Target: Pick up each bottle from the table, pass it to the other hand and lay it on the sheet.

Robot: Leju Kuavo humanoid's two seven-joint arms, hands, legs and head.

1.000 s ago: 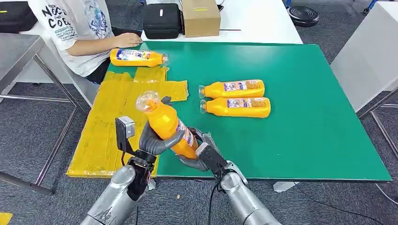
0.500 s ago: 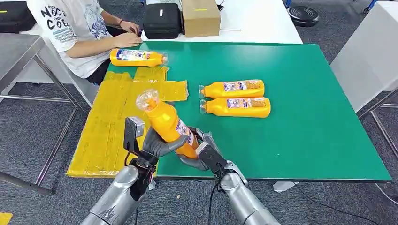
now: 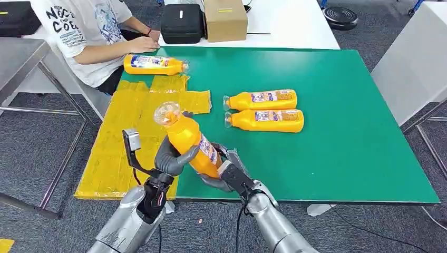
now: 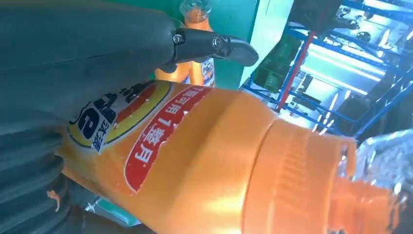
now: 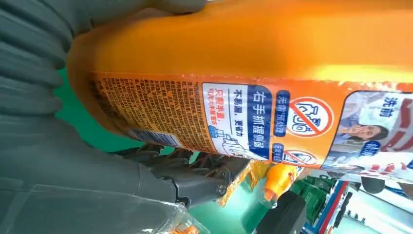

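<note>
An orange bottle (image 3: 188,138) with a clear cap stands tilted above the table's near edge, cap up. My left hand (image 3: 171,157) wraps its middle and my right hand (image 3: 224,171) grips its lower end. The left wrist view has its orange shoulder (image 4: 219,161) up close, and the right wrist view its printed label (image 5: 229,114). Two more orange bottles (image 3: 262,99) (image 3: 266,120) lie side by side mid-table. Another bottle (image 3: 153,64) lies at the far end of the yellow sheet (image 3: 126,137), which covers the table's left part.
The green table (image 3: 342,121) has free room on its right half. A person (image 3: 89,31) in a white shirt sits at the far left corner, a hand near the bottle there. A black case (image 3: 182,23) and a cardboard box (image 3: 225,19) stand on the white table behind.
The bottle stays held by both hands. My left wrist has turned, its camera mount swinging left, and the bottle has shifted slightly. The person's hand has moved a little.
</note>
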